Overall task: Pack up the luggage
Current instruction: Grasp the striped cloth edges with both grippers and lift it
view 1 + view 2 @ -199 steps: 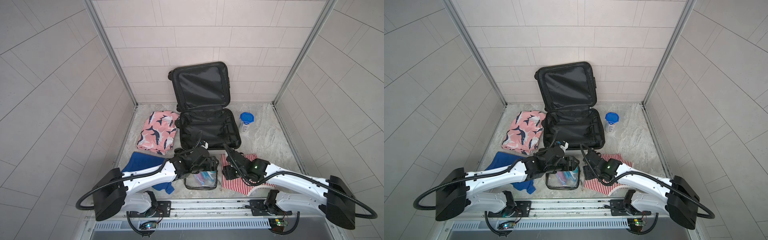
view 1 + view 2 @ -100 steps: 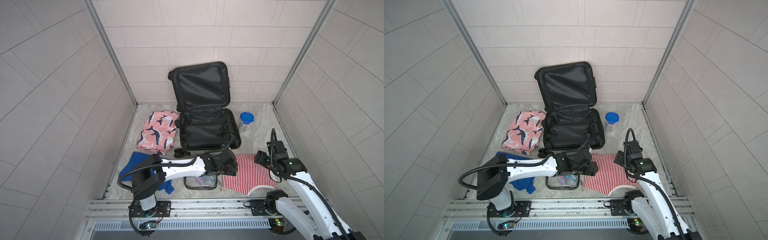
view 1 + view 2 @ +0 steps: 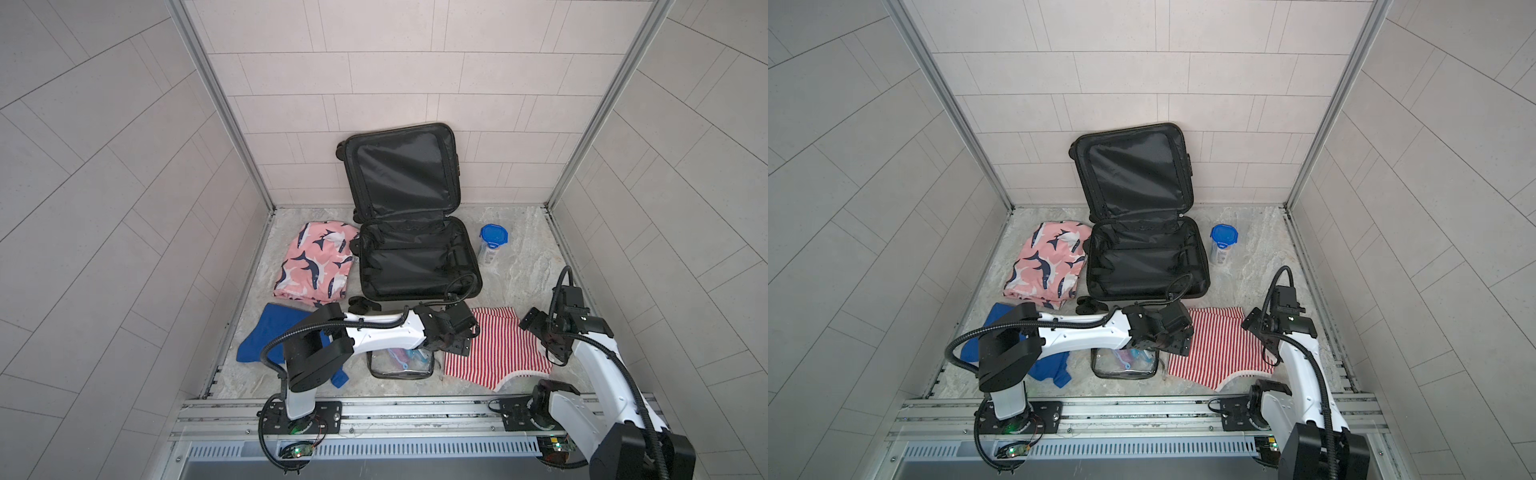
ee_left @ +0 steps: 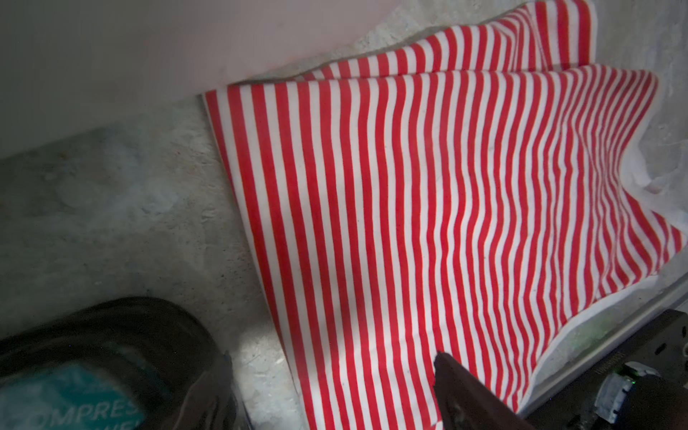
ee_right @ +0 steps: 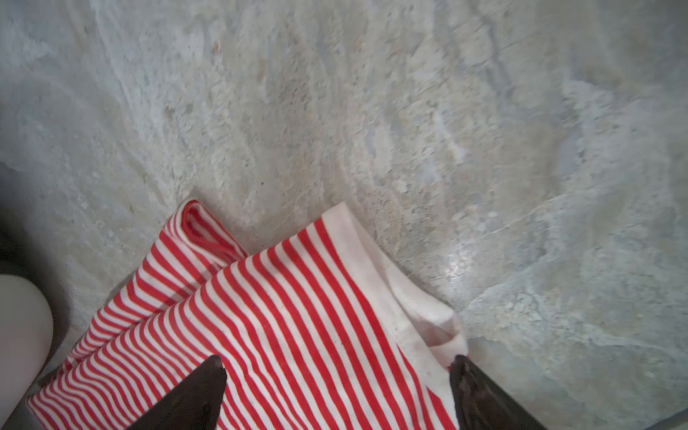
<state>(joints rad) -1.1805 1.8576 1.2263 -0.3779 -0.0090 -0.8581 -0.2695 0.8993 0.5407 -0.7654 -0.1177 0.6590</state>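
Right wrist: right gripper (image 5: 338,358) gapes empty at striped cloth (image 5: 279,316) corner, bare floor (image 5: 409,111) beyond; left gripper (image 4: 331,355) likewise, opposite edge.

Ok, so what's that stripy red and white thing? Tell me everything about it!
The red-and-white striped garment looks like soft knit cloth with white trim. It lies flat but rumpled on the stone floor, before the open suitcase, beside the clear toiletry pouch. The open left gripper and right gripper hover over opposite ends; neither holds it.
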